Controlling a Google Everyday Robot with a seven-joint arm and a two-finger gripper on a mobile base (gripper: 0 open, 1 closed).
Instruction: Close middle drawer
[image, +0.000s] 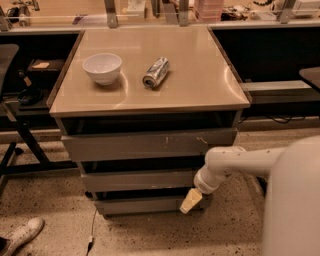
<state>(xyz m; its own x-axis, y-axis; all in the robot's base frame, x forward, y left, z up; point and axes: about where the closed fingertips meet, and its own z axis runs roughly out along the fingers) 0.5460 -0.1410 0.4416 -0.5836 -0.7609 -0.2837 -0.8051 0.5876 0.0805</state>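
Observation:
The middle drawer (140, 180) is a wide grey front in the cabinet under the tan table top (200, 75). It stands out a little, with a dark gap above it. Above it is the top drawer front (150, 145) with pale scratch marks, also standing out. Below it is the narrower bottom front (145, 205) near the floor. My gripper (190, 200), with pale yellowish fingertips, hangs from the white arm (235, 162) at the right end of the drawers. It is low, in front of the bottom front's right end, just below the middle drawer.
A white bowl (102, 68) and a crushed can (155, 72) lie on the table top. A dark chair frame (17, 130) stands at the left. A shoe (22, 235) is on the floor at the lower left. The robot's white body (295, 210) fills the lower right.

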